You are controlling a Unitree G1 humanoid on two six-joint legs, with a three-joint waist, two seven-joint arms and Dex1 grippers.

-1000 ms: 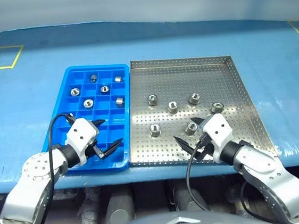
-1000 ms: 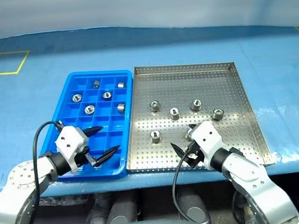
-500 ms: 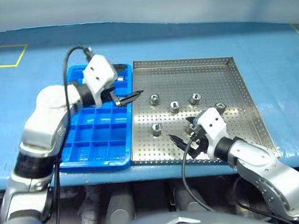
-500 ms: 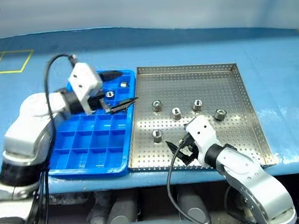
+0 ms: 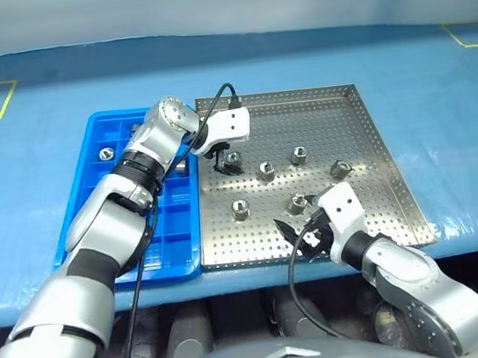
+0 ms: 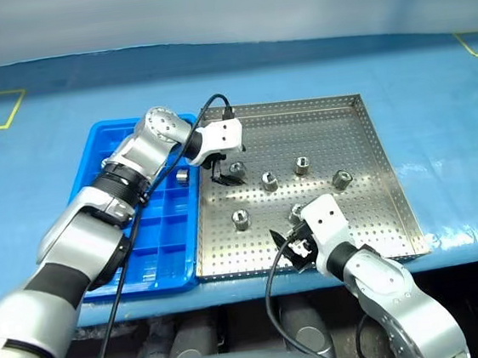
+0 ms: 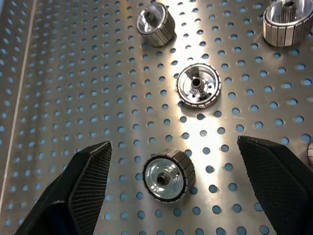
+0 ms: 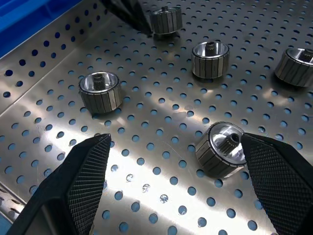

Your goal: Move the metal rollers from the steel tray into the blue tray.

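A blue work surface [image 5: 436, 98] carries the steel tray [image 5: 361, 123], with the blue tray [image 5: 81, 221] touching its left rim. Six metal rollers [image 5: 267, 171] lie on the steel tray floor. The left gripper [image 7: 168, 188] hangs over the tray's far-left roller, jaws fully spread, holding nothing. The right gripper [image 8: 171, 183] sits low at the tray's near rim, jaws wide apart, empty, beside one roller.
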